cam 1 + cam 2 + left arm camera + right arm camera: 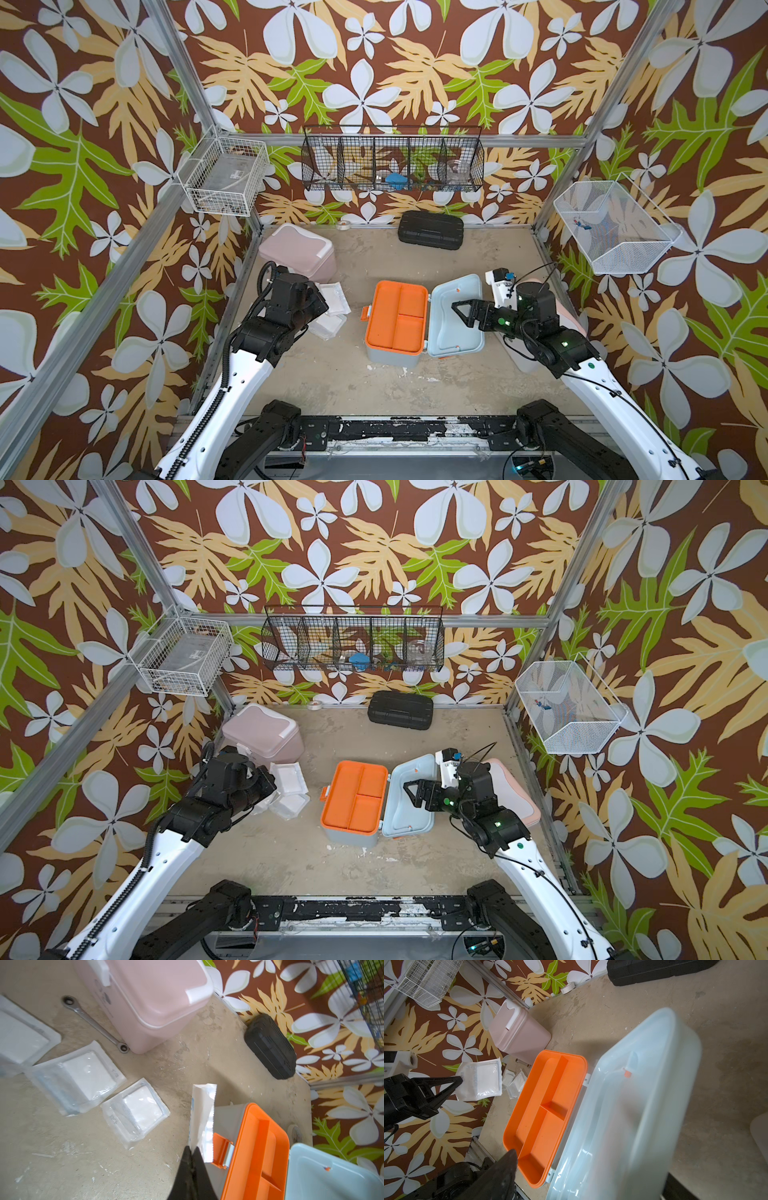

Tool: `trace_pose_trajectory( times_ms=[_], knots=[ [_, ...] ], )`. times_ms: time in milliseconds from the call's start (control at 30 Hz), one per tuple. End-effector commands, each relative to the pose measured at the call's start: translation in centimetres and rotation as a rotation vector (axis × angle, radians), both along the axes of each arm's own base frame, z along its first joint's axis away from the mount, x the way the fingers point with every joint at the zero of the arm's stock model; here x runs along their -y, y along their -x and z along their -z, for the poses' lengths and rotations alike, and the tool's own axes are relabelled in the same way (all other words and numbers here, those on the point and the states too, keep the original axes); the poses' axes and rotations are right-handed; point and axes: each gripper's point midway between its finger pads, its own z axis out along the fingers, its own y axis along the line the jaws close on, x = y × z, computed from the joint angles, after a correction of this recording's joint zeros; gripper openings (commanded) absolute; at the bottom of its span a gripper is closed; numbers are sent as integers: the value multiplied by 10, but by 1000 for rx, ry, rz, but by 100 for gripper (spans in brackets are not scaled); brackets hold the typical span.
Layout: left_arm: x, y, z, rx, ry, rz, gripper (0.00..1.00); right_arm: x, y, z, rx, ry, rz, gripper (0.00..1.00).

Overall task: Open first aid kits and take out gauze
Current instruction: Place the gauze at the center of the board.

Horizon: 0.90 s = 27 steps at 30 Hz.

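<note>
Light blue kit (390, 357): bench (374, 399) centre, lid (453, 347) open, orange tray (395, 316) empty. Left jaws: pinched on one gauze packet (202, 1118), likely bound for gauze pile (332, 297). Right jaws: wide, empty, over lid.

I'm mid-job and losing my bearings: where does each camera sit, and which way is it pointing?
Top views: high above the robot's base, facing down toward the back wall; left arm, right arm and open right gripper show.
Left wrist: on the left arm, looking along the shut left gripper at its gauze packet and the pink kit.
Right wrist: above the light blue kit, facing its orange tray; one own finger shows.
Shared: both wrist views show that packet, pink kit and tray.
</note>
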Motion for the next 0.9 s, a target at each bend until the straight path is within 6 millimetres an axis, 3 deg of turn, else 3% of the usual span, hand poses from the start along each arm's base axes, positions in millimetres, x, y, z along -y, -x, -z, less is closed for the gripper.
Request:
trace_pose_trajectory(
  times_ms=[0,267,400,733,867],
  knots=[
    [-32,8,11,-47,-2,-181,0,-2,0,-2,9,-1,-12,88],
    [-95,26,6,-27,10,-476,0,-4,1,-4,11,-16,-23,88],
    [-127,38,13,-90,-8,-622,0,-4,2,-5,13,-19,-26,88],
    [-188,74,42,-211,-20,-924,0,-6,4,-1,8,-21,-39,88],
    [-202,82,75,-282,25,-1000,0,-7,5,3,-1,-24,-46,88]
  ],
)
